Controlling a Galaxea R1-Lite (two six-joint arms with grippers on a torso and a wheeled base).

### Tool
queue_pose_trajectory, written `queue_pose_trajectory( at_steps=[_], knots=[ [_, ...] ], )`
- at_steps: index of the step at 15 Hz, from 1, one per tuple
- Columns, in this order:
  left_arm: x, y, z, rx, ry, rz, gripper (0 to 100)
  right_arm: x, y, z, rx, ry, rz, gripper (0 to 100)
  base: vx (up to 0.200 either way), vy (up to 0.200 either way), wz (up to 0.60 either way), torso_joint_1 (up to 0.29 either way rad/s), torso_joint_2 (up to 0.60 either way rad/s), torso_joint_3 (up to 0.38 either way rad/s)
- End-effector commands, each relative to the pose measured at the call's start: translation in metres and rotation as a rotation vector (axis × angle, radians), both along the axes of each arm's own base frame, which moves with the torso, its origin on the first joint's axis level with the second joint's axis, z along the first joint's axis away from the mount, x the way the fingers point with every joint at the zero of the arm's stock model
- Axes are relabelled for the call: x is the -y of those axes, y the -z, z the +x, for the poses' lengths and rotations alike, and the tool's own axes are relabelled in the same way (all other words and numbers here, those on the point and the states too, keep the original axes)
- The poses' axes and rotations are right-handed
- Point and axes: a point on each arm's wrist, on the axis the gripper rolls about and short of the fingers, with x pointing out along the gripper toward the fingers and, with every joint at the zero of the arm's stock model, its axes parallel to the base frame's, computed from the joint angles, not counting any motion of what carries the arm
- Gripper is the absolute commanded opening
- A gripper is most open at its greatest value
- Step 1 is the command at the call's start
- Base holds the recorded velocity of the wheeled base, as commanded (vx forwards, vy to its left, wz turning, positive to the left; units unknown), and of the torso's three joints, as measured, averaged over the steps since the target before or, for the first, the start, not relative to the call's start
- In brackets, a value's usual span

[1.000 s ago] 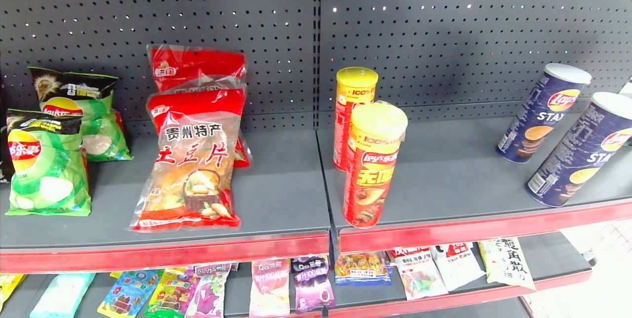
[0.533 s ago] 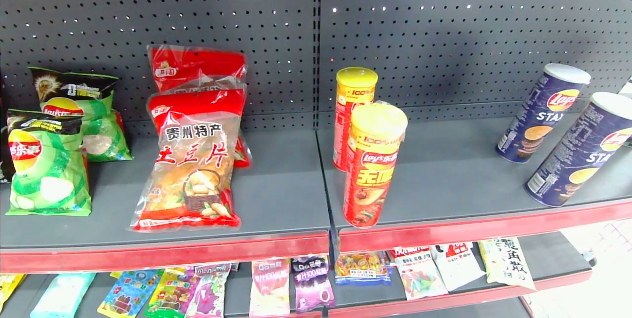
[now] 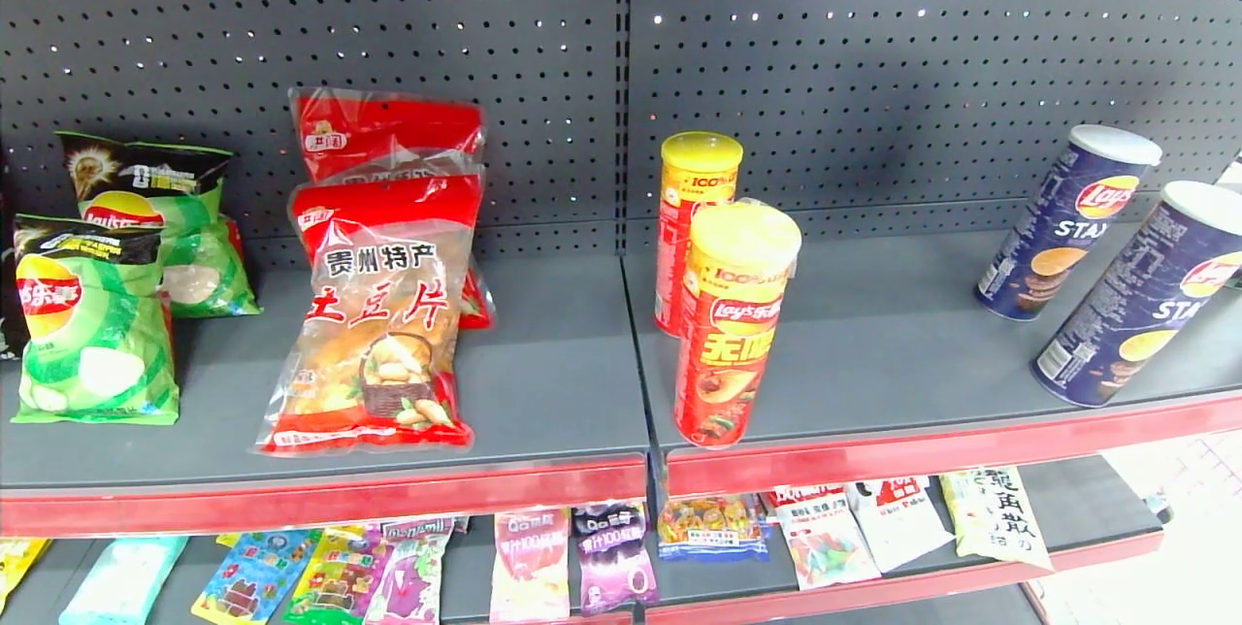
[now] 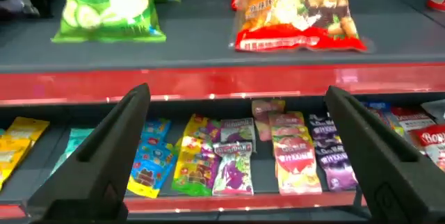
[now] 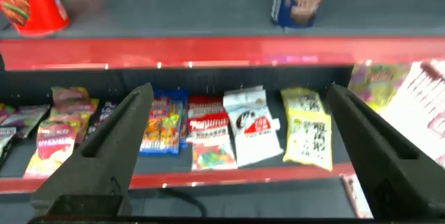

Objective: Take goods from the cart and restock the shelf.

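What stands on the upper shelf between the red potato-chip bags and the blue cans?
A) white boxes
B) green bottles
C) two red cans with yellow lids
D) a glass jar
C: two red cans with yellow lids stand upright, one behind the other, on the upper shelf, with the red bags to one side and the blue cans to the other.

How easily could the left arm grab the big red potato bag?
Probably yes: the open left gripper faces the candy packets below the red potato bag, which sits at the front of the shelf with nothing before it. The gripper sits lower.
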Motion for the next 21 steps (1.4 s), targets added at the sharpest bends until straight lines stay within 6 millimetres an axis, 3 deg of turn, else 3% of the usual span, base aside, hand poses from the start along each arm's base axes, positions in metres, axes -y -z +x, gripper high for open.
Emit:
queue_pose_trajectory(
  at_steps=[1,7,12,16,21],
  knots=[
    [0.0,0.0016,0.0005,-0.008,0.004,-0.001,100,-0.0002,0.0016,0.0015,-0.022,-0.018,0.025,100,0.0,0.0,0.0,0.0,0.0,0.0],
    [0.0,0.0015,0.0005,-0.006,0.004,-0.001,100,-0.0005,0.0017,0.0007,-0.009,-0.022,0.001,100,0.0,0.0,0.0,0.0,0.0,0.0],
    [0.0,0.0015,0.0005,-0.006,0.004,-0.001,100,0.0001,0.0019,0.0006,-0.009,0.004,0.009,100,-0.2,0.0,0.0,0.005,0.0,0.0],
    [0.0,0.0015,0.0005,-0.006,0.004,-0.001,100,0.0001,0.0019,0.0006,-0.009,0.004,0.008,100,0.0,0.0,0.0,0.0,0.0,0.0],
    [0.0,0.0015,0.0005,-0.006,0.004,-0.001,100,0.0001,0.0019,0.0006,-0.009,0.004,0.009,100,0.0,-0.2,0.0,0.01,0.0,0.002]
  ],
)
